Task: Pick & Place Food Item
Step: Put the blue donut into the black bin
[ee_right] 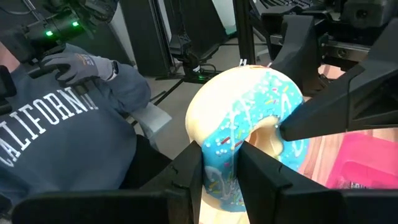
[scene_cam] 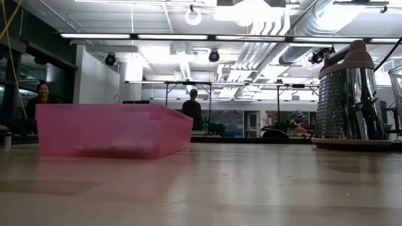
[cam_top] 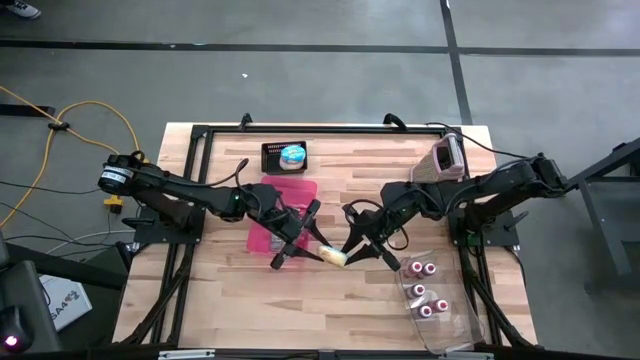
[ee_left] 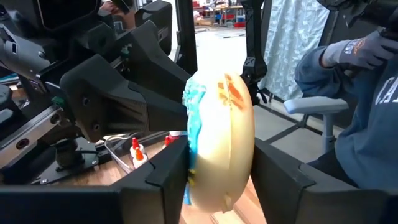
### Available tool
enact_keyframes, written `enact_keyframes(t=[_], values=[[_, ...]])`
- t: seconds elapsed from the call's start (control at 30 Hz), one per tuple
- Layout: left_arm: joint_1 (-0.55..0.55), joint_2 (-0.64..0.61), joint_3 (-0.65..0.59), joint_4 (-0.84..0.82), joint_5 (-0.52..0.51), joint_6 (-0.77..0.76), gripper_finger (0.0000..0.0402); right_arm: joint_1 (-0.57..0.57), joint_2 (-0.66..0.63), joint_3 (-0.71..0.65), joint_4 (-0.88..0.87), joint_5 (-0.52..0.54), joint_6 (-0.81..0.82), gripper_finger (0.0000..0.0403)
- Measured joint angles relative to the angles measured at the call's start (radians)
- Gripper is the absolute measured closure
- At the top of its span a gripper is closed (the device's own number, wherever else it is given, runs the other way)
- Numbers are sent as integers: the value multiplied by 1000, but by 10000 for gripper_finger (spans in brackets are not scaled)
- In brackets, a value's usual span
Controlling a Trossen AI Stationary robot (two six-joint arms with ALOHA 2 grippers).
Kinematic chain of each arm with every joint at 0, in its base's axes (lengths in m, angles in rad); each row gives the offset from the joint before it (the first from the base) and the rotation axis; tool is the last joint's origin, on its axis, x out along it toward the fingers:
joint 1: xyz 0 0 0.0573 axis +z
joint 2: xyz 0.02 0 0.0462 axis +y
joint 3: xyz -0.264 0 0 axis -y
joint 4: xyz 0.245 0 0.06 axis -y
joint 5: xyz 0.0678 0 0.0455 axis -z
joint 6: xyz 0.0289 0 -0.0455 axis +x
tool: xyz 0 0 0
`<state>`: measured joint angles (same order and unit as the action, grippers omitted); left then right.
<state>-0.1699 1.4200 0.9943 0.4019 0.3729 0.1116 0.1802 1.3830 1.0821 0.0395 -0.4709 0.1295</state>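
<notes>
A cream doughnut (cam_top: 333, 256) with blue icing and sprinkles hangs in the air over the middle of the table, just off the near right corner of the pink bin (cam_top: 283, 215). Both grippers meet at it. My left gripper (cam_top: 308, 247) comes from the table's left and my right gripper (cam_top: 358, 247) from the right; each is shut on the doughnut. In the left wrist view the doughnut (ee_left: 221, 124) shows edge-on; in the right wrist view its iced face (ee_right: 249, 124) shows. The low view shows neither the doughnut nor the grippers. My left gripper pinches the doughnut across its thickness, one finger (ee_left: 165, 171) on the iced face (ee_left: 194, 134) and the other (ee_left: 280, 177) on the plain face. The fingers reach in roughly level from the table's left. The doughnut stands on edge, clear of the table. My right gripper pinches a stretch of the doughnut's ring (ee_right: 222, 155) between its two fingers (ee_right: 189, 168), below the hole (ee_right: 268, 132). It comes from the table's right, slanting slightly down. The doughnut is lifted clear, its iced face toward this wrist.
A black tray (cam_top: 285, 155) with a pale item stands beyond the pink bin. A metal grater (cam_top: 447, 158) stands at the far right. A clear box (cam_top: 432, 300) with small bottles lies near right. A person in a grey sweatshirt (ee_right: 56, 124) sits at the table's near side.
</notes>
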Motion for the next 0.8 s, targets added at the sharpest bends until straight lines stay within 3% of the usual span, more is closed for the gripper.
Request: enact_keyframes(t=[0.23, 0.47, 0.8], values=[[0, 0, 0, 0, 0, 0, 283, 0, 0, 0, -1, -2, 0, 323], [0, 0, 0, 0, 0, 0, 290, 1, 0, 0, -4, -3, 6, 318], [0, 0, 0, 0, 4, -12, 290, 1, -1, 0, -10, -4, 24, 259]])
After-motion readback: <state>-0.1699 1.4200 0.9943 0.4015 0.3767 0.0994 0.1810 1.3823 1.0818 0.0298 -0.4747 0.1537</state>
